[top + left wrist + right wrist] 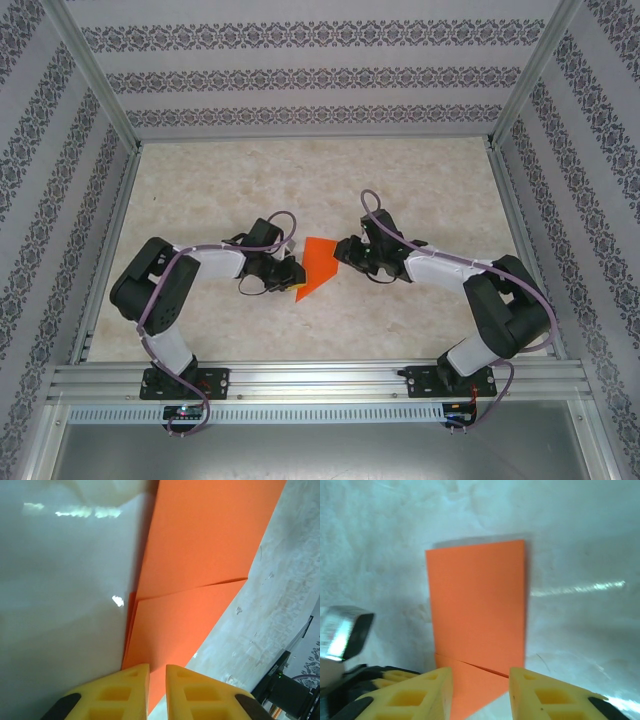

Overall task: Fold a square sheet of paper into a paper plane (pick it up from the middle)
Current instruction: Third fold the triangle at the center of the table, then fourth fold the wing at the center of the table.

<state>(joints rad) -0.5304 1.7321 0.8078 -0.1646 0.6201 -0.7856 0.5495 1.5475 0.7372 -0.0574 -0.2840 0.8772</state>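
The square sheet of paper (318, 258), bright orange, lies folded on the table between my two grippers. In the left wrist view the sheet (200, 545) shows stacked layers along its left edge and a flap edge slanting across it. My left gripper (157, 667) sits over its near corner, fingers nearly together with only a narrow slit; the paper runs beneath the tips, not clamped. From above, this gripper (292, 272) touches the sheet's left edge. My right gripper (480, 672) stands open, the sheet (477, 605) lying flat beyond and between its fingers. Seen from above, the right gripper (343, 250) is at the sheet's right edge.
The marbled tabletop (310, 180) is ringed by patterned walls and an aluminium frame (310, 380) along the near edge. Both arms bend inward toward the centre, their bases at the near rail.
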